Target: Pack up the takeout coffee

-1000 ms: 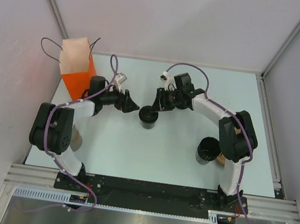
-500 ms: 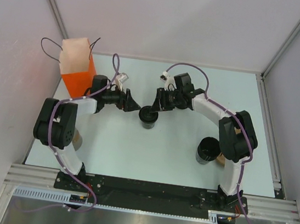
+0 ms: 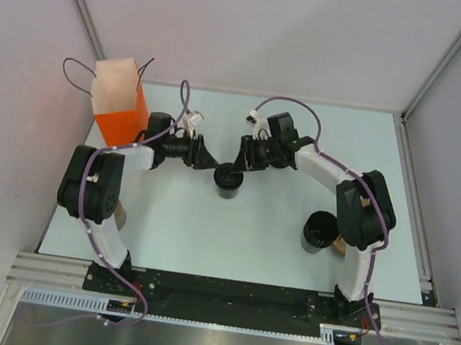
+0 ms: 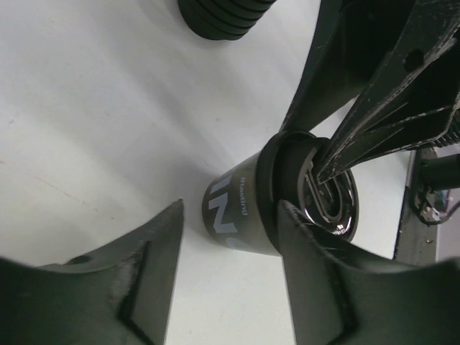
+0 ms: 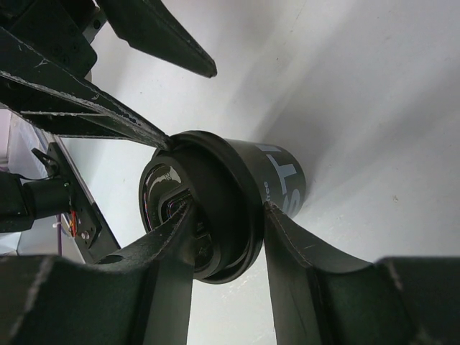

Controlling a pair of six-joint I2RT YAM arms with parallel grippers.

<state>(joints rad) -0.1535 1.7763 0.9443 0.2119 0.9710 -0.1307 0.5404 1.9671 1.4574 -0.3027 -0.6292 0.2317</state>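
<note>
Centrally, takeout coffee (image 3: 229, 179); pale table (image 3: 205, 237), walls (image 3: 257, 31).

Takeout coffee (image 3: 229, 179): small black paper cup w/ white lettering on the side wall, capped by a round black lid (image 4: 325, 195) w/ glossy raised centre. Lid seated. Cup upright on the pale table (image 3: 274, 229), approx. mid-width, far half; lid rim pinched by the right gripper (image 5: 226, 212).

An orange paper bag (image 3: 119, 113) stands at the pale table's (image 3: 205, 237) back left; a wide black cup (image 3: 319, 231) sits front right.
</note>
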